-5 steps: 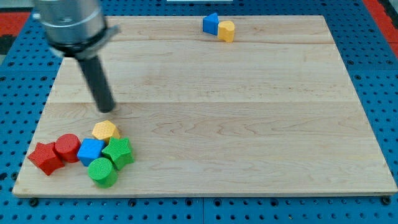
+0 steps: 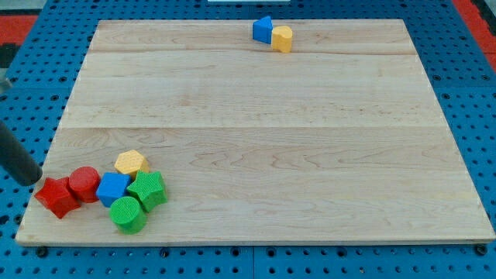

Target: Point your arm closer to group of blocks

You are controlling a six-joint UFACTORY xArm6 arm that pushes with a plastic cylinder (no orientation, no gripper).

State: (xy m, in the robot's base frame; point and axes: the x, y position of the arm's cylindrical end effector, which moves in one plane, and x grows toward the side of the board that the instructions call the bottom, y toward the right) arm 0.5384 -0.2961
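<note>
At the frame's lower left, my tip, a clawless dark rod, is set just off the wooden board's edge beside the ridged red star block

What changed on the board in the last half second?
My tip swung from above the yellow block toward the view's left and bottom. It now sits off the board's left edge, just up-left of the red star. No block moved: the cluster at bottom left and the pair at the top are unchanged.
</note>
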